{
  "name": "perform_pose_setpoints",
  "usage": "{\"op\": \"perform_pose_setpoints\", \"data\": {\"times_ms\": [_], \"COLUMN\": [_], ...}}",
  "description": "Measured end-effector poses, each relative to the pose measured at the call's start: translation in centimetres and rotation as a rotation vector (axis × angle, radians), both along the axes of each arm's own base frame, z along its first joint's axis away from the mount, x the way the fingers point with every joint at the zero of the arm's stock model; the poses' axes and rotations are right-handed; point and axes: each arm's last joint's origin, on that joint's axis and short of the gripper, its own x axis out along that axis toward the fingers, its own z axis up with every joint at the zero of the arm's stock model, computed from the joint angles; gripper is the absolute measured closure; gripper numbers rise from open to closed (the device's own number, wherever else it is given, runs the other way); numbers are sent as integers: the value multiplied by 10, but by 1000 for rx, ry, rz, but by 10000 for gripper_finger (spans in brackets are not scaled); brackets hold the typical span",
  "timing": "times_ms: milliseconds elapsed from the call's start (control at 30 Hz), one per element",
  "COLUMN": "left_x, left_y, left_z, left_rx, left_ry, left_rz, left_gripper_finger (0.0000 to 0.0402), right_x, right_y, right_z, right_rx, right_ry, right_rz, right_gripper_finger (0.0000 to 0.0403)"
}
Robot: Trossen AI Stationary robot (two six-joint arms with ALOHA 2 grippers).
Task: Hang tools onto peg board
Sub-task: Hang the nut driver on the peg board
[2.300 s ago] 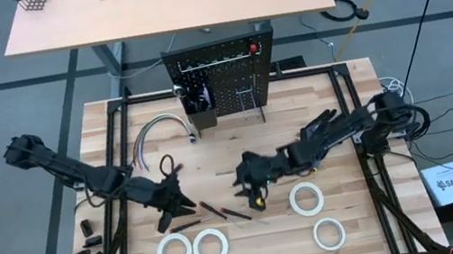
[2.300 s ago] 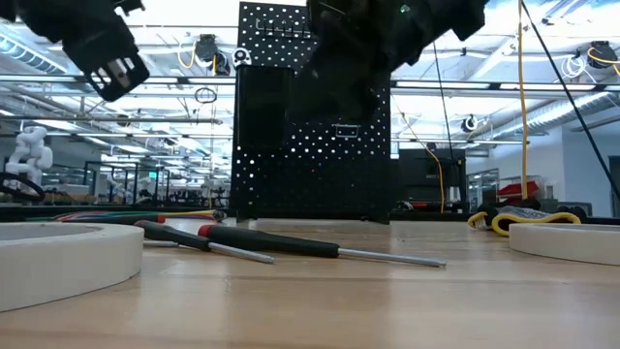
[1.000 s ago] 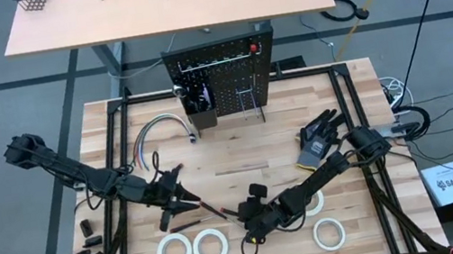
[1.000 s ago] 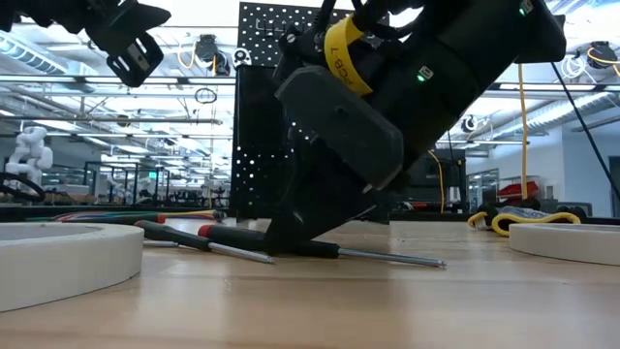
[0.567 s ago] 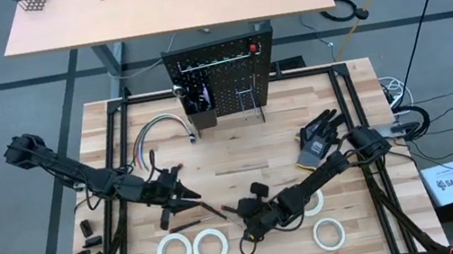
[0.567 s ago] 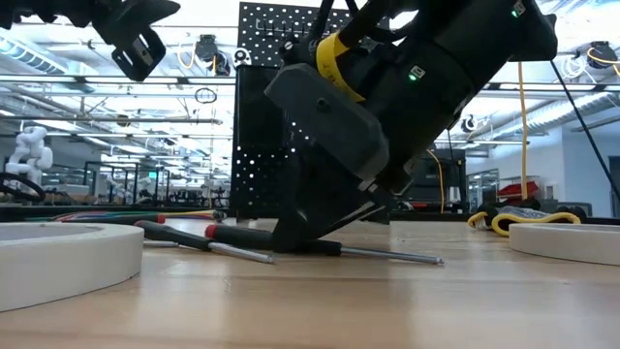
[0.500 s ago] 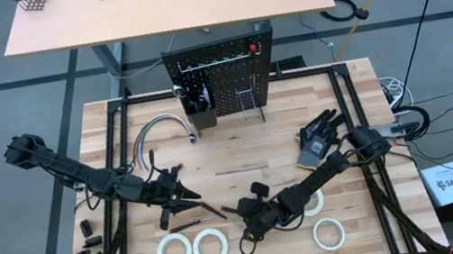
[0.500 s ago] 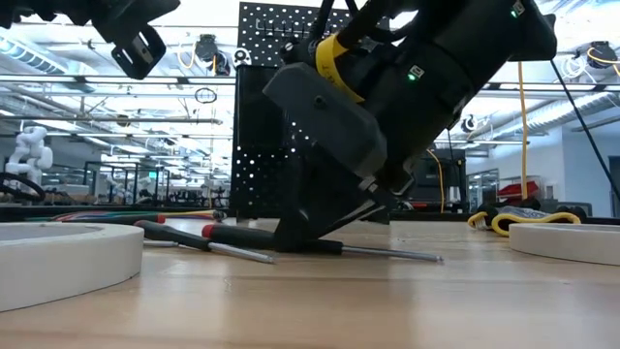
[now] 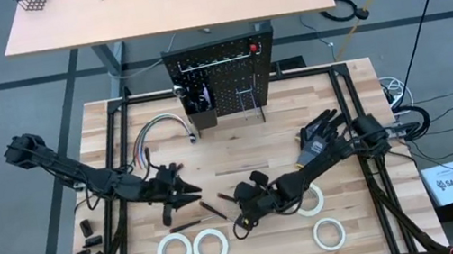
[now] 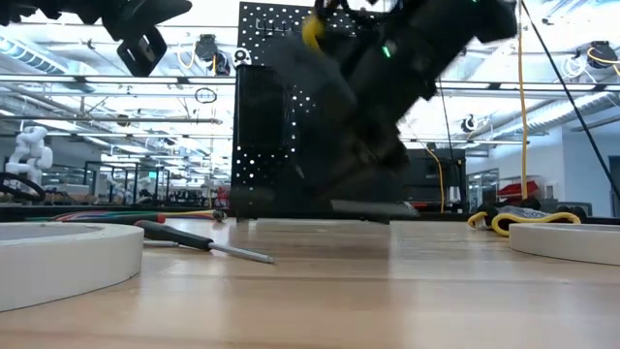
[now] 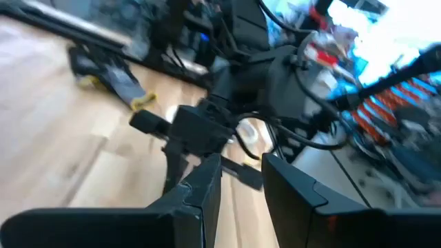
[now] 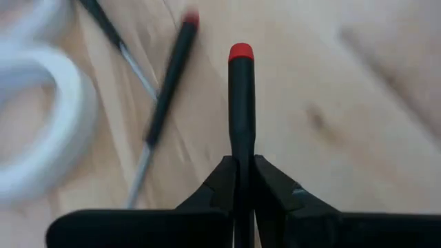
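My right gripper [image 9: 244, 214] [image 12: 241, 162] hangs over the table's near middle, shut on a black-handled screwdriver [image 12: 240, 103] with a red cap. Two more screwdrivers [image 12: 164, 103] [image 9: 213, 208] lie flat on the wood beside it. My left gripper [image 9: 188, 194] [image 11: 241, 187] hovers to their left, pointing at the right arm, open with nothing between its fingers. The peg board [image 9: 219, 77] stands upright at the table's far edge. White tape rolls [image 9: 211, 246] [image 9: 174, 252] [image 9: 328, 234] lie flat near the front edge. My right gripper pinches the screwdriver's black handle [image 12: 240, 146] between its two fingers, coming slanting down from the table's right. The handle runs straight on ahead of the fingertips, red cap [image 12: 240, 52] foremost. The low view shows the shaft [image 10: 373, 206] lifted clear of the table.
A black-and-yellow glove [image 9: 318, 138] lies at the right under the right arm. A fourth tape roll [image 9: 311, 197] is partly hidden by that arm. A curved cable bundle [image 9: 158, 127] lies at the far left. Small dark parts [image 9: 88, 245] sit at the left edge.
My right gripper has shut on the red-capped screwdriver's handle, then risen and drawn a little toward the far edge. The screwdriver has left the table. The other screwdrivers have stayed where they were. My left gripper has tipped slightly.
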Motion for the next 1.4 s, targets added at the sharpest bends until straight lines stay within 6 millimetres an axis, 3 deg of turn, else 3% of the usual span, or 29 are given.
{"op": "perform_pose_setpoints", "data": {"times_ms": [133, 300, 533, 700, 833, 1067, 1400], "left_x": [0, -5, 2, 9, 14, 20, 40], "left_y": [3, 12, 21, 22, 24, 21, 14], "left_z": [7, 20, 20, 16, 12, 15, 5], "left_rx": [-22, -69, -289, -478, -593, -549, -514], "left_ry": [-66, -149, -161, -177, -170, -245, -199], "left_rz": [127, 271, 343, 396, 439, 416, 426], "left_gripper_finger": [295, 295, 295, 295, 295, 294, 281], "right_x": [-2, -12, -29, -36, -38, -31, -26], "right_y": [-4, -7, -15, -22, -31, -50, -65], "right_z": [24, 69, 130, 156, 162, 160, 160], "right_rx": [-9, -107, -199, -254, -275, -236, -213], "right_ry": [-55, -169, -328, -404, -400, -391, -385], "right_rz": [10, -23, -28, -16, -24, -17, -8], "right_gripper_finger": [381, 381, 381, 381, 381, 381, 381]}}
